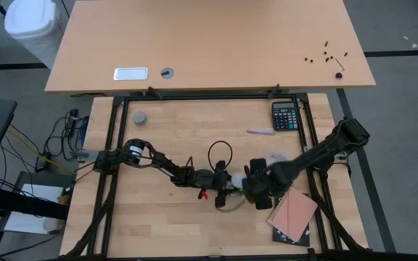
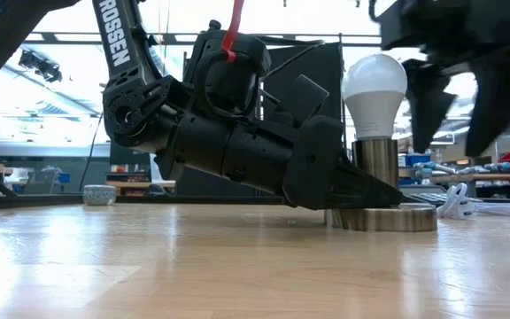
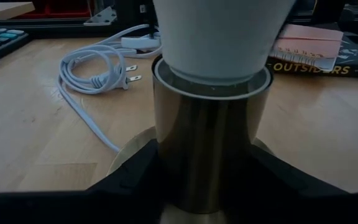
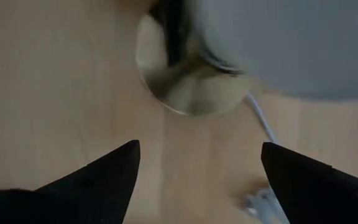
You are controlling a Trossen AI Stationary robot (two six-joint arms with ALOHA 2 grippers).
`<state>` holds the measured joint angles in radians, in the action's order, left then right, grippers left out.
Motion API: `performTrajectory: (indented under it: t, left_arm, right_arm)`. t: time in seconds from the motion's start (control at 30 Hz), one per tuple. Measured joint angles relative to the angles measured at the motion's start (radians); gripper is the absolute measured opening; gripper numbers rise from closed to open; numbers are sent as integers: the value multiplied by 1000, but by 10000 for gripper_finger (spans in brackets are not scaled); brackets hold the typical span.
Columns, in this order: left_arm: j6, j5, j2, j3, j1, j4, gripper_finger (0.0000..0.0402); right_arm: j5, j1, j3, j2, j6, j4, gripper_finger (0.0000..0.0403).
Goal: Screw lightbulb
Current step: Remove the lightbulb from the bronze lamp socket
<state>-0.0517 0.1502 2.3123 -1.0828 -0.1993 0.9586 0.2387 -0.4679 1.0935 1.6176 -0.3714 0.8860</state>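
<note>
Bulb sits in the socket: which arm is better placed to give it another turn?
Right, probably. The right gripper hangs open beside the lightbulb, while the left gripper is shut on the lamp base, steadying it.

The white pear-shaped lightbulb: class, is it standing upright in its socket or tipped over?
Upright. In the low view the white pear-shaped lightbulb stands straight in the brass-coloured metal socket, round end up; the left wrist view shows it seated inside the socket's rim.

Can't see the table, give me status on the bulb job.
Left gripper clamps socket. Right gripper open beside lightbulb. Lightbulb seated upright. Nothing blocking.
</note>
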Motion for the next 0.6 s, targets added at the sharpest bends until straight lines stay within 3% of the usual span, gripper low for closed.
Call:
performTrajectory:
  t: [0.27,0.4,0.6]
  left_arm:
    - [-1,2,0,0,0,0,189]
    - [-3,5,0,-1,0,0,189]
    - [-4,8,0,-1,0,0,189]
  right_arm:
    - [363,-181,-116,0,-262,-212,335]
    - [535,-221,-135,-1,-375,-230,331]
    - [539,-187,-165,-1,-378,-356,330]
